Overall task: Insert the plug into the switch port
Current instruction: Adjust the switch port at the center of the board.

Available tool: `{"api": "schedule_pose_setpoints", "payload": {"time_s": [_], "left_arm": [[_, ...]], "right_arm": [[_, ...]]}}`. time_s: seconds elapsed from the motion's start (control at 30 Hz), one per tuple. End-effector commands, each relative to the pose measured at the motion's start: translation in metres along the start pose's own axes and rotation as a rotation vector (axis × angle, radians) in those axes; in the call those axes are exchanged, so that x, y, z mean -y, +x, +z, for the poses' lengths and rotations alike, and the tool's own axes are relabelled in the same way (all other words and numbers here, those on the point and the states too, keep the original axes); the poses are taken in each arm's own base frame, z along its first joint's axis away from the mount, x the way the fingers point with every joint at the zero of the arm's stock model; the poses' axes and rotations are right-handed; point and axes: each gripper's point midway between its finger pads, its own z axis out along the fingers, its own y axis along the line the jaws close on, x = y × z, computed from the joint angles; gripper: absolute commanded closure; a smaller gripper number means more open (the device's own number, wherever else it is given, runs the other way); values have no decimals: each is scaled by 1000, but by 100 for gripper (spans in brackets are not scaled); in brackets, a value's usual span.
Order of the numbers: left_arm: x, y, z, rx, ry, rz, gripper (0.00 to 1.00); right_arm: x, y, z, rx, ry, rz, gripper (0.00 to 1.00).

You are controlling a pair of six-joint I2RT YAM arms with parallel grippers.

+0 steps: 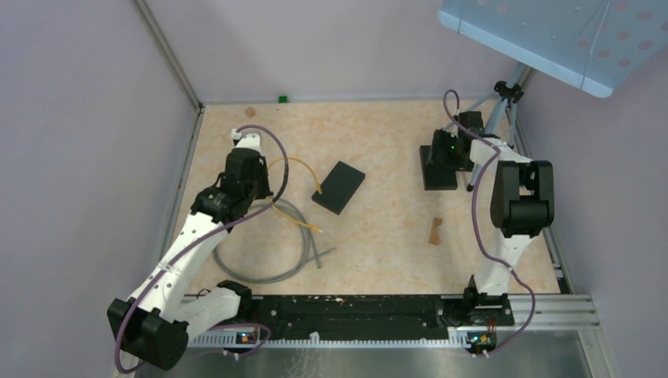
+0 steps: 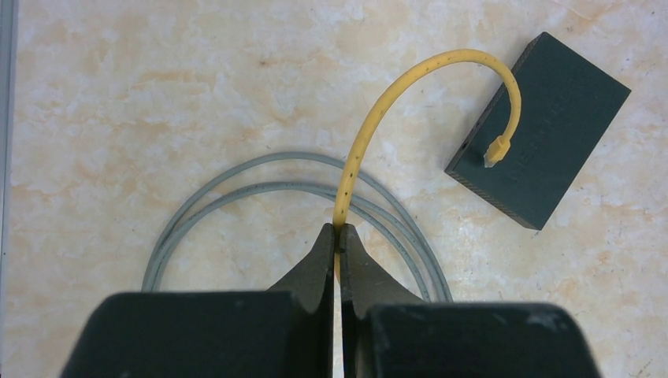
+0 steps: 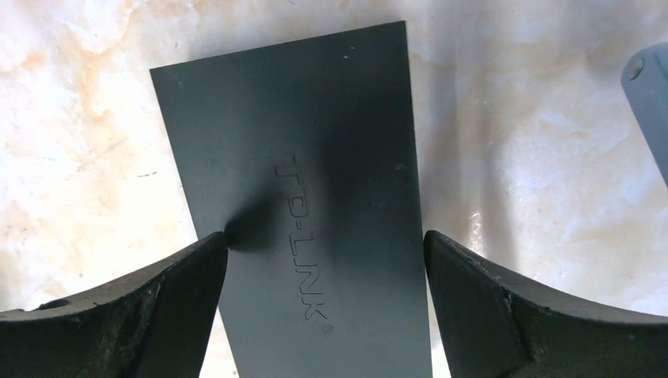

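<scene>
A yellow cable (image 2: 378,118) arcs up from my left gripper (image 2: 339,230), which is shut on it above a grey cable coil. Its plug (image 2: 496,150) hangs over the top face of a black switch (image 2: 551,118); it does not sit in a port. From above, that switch (image 1: 339,187) lies mid-table right of the left gripper (image 1: 268,181). A second black switch (image 3: 315,181), marked TP-LINK, lies beneath my right gripper (image 3: 325,244), whose open jaws stand over its two long edges. In the overhead view this switch (image 1: 439,169) is right of centre.
A grey cable coil (image 1: 260,244) lies under and near the left arm. The yellow cable's other end (image 1: 315,228) trails beside it. A small brown piece (image 1: 435,231) lies right of centre. A tripod (image 1: 504,102) stands behind the right arm.
</scene>
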Motion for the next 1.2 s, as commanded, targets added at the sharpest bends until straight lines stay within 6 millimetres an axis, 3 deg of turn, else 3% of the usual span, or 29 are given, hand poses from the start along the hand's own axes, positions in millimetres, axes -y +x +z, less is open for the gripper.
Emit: {"api": "schedule_pose_setpoints", "payload": {"time_s": [0.0, 0.17, 0.4, 0.7, 0.97, 1.17], "left_arm": [[3, -14, -10, 60, 28, -25, 100], [5, -14, -11, 61, 37, -33, 100], [5, -14, -13, 61, 41, -43, 100], [5, -12, -16, 54, 48, -51, 100], [2, -13, -20, 57, 37, -52, 100], [-1, -16, -25, 70, 24, -57, 100]], "right_arm": [[-20, 20, 6, -36, -117, 127, 10], [-41, 38, -4, -18, -113, 269, 14], [-92, 55, -17, 16, -169, 461, 18], [-144, 49, -20, 104, -250, 700, 21], [-155, 25, -20, 193, -223, 760, 22], [-145, 11, -45, 267, -182, 588, 18]]}}
